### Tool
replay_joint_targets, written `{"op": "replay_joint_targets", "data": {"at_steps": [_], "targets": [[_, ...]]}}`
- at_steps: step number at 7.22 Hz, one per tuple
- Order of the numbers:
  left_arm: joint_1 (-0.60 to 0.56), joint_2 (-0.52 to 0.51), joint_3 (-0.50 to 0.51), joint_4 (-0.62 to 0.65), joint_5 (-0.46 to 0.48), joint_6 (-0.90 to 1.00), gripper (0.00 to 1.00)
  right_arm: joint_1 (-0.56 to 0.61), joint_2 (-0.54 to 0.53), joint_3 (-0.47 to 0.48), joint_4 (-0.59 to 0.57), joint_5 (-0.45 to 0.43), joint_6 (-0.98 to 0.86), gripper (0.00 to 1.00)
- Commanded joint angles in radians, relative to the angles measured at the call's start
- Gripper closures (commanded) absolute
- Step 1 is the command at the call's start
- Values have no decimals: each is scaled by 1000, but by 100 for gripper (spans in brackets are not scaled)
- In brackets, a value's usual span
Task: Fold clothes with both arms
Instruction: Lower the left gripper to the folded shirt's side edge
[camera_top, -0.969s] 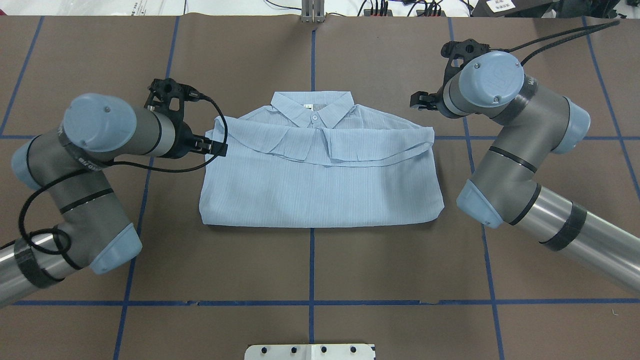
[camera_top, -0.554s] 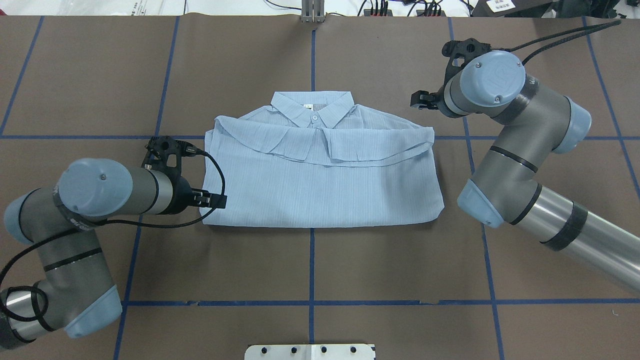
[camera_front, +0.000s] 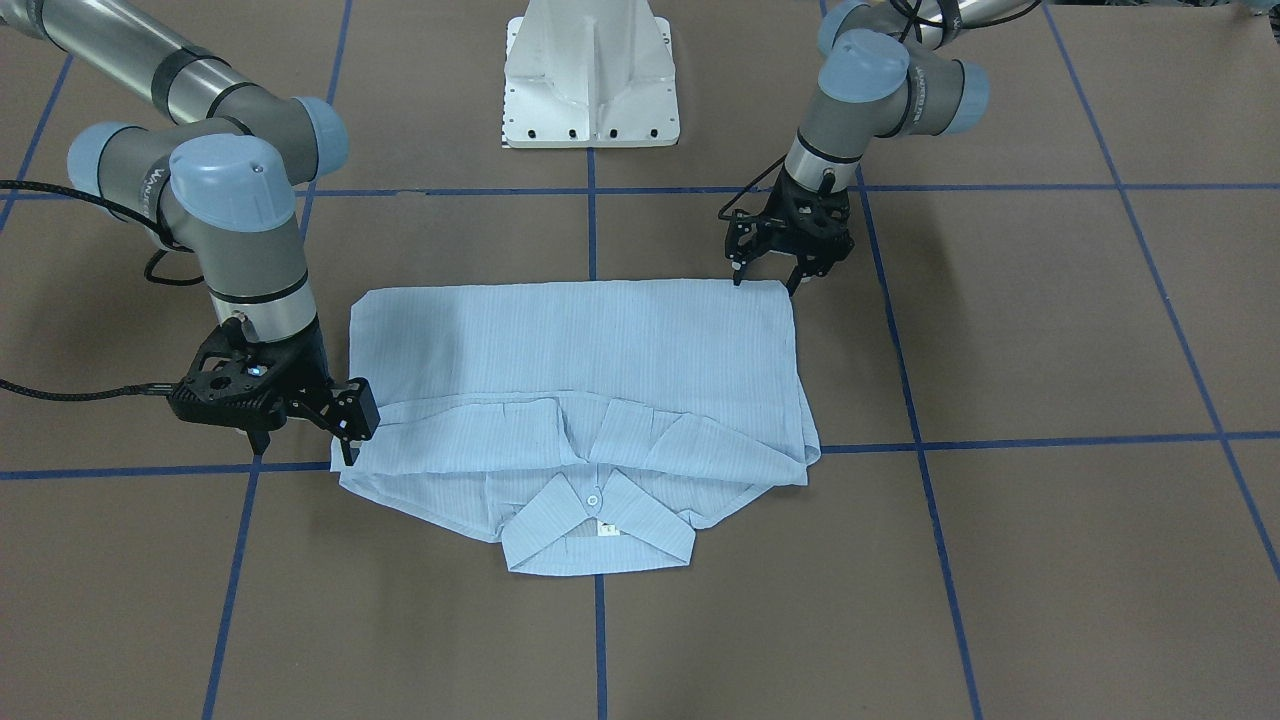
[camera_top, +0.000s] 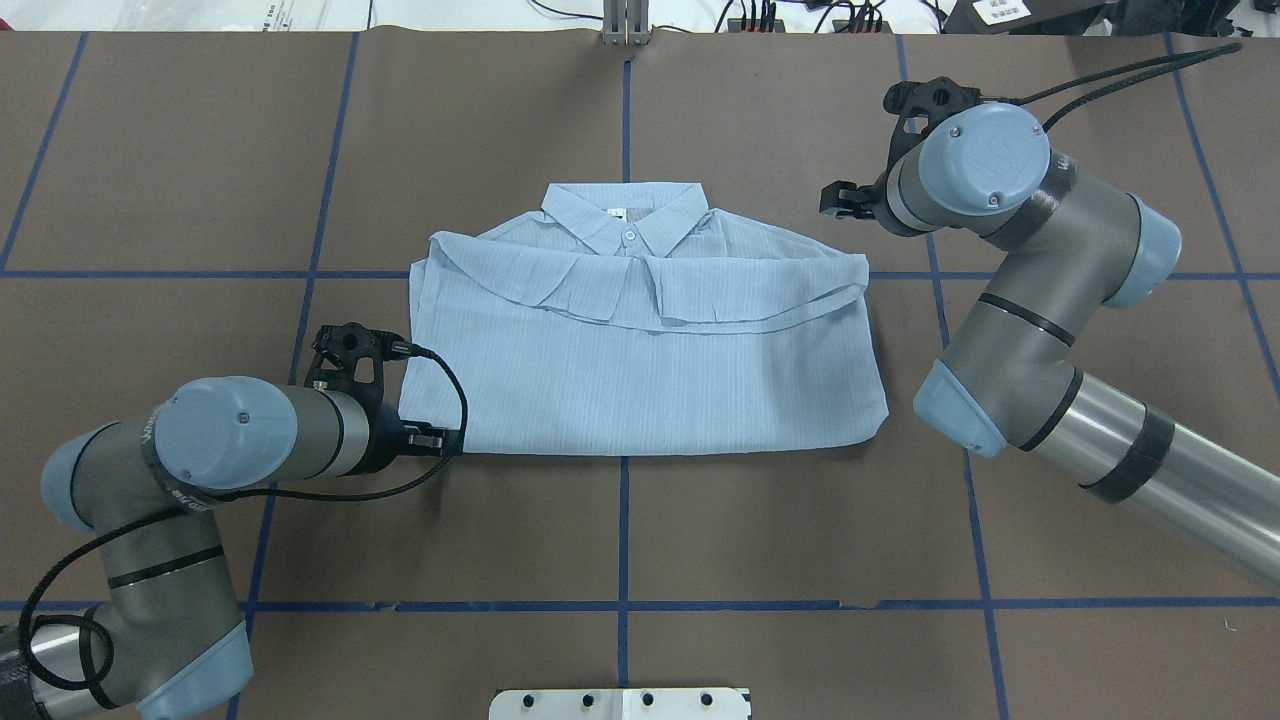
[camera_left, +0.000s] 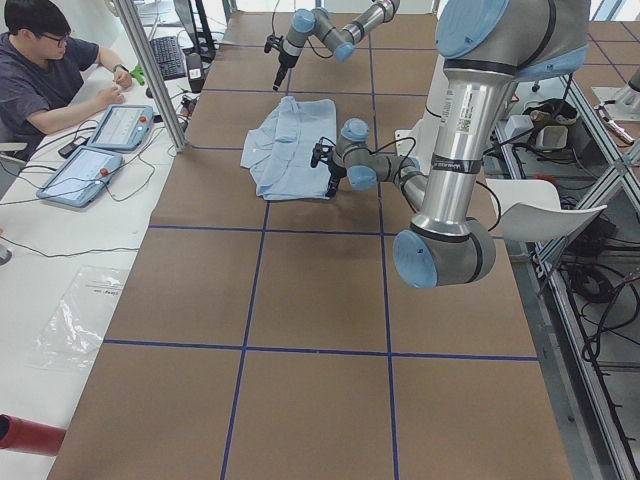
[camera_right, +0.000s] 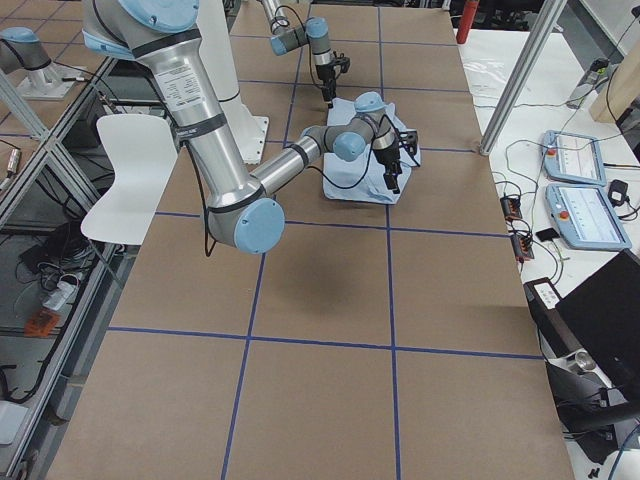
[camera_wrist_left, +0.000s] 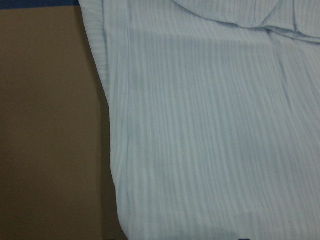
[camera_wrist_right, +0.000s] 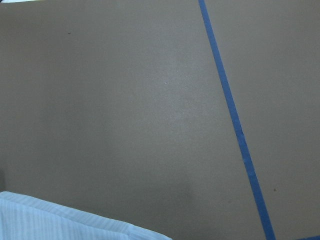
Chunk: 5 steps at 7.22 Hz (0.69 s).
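Now the left gripper (camera_front: 768, 283), jaws open, hovers at a hem corner of the shirt (camera_top: 640, 360); the right gripper (camera_front: 303, 440), apparently open too, hangs beside its shoulder. Next, the left one must pinch cloth.

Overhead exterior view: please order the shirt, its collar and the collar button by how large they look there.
1. the shirt, by far the largest
2. the collar, a small band at its far edge
3. the collar button, a tiny dot
All lie equally far from the camera, so the order is sure.
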Motion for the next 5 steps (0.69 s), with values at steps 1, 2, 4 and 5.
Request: {"op": "replay_joint_targets", "data": {"at_steps": [1, 2, 4, 5], "targets": [[2, -12, 1, -1, 1, -14, 100, -1, -1, 0, 0, -1, -1, 0], [2, -14, -5, -1, 1, -12, 100, -1, -1, 0, 0, -1, -1, 0], [-12, -9, -14, 1, 1, 0, 100, -2, 1, -1, 0, -2, 1, 0], [-35, -5, -17, 4, 4, 12, 100, -5, 1, -1, 0, -2, 1, 0]]}}
